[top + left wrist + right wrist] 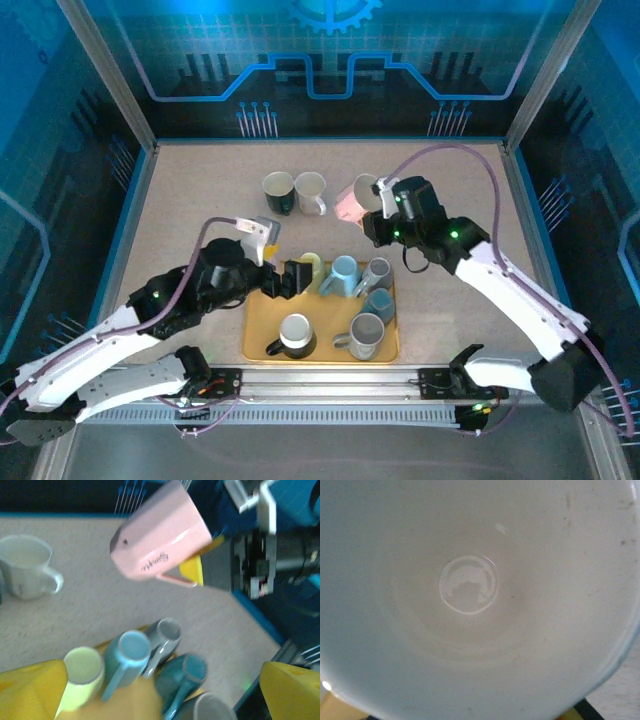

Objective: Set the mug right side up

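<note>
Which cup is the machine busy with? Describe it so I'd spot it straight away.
Find the yellow tray of mugs in front of the arms, then look just past its far right corner. There the right pincer holds the pink mug tilted off the table. It is the sole pink one; the white mug beside it stands on the table.

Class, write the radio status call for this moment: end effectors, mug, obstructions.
Left end effector open, over tray. Right end effector shut on pink mug, lifted, tilted. White mug close beside on table.
</note>
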Tool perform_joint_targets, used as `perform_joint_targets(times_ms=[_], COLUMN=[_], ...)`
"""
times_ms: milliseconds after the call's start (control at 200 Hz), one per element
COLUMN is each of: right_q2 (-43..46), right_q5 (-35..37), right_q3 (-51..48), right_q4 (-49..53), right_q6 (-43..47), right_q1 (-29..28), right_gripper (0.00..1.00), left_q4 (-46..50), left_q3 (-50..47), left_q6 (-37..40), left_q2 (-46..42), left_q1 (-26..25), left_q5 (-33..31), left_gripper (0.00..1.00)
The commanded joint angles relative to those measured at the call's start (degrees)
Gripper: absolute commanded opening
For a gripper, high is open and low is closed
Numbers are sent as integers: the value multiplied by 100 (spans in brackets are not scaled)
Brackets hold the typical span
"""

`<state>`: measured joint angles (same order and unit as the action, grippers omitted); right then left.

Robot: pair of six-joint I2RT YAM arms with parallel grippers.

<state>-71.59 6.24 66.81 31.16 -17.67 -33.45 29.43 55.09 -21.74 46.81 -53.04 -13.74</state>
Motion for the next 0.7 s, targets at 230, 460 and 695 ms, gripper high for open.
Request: perform_joint_targets(times_ms=[230,460,695], right_q2=[-1374,-2445,-3399], right_q5=[1103,1305,1230], right_q3=[781,1312,1929], right_q4=[-1281,-1263,-775], right_q6=[651,685,684], right_q1=[347,454,435], right_gripper=[0,0,0], left_q4=[-56,-90,-34], left_q3=[-394,-478,-462], left_q6=[1083,1197,1189], left_q2=[-728,-893,-906], left_q1=[12,39,67], left_q5=[-573,-787,-812], left_gripper=[99,99,99])
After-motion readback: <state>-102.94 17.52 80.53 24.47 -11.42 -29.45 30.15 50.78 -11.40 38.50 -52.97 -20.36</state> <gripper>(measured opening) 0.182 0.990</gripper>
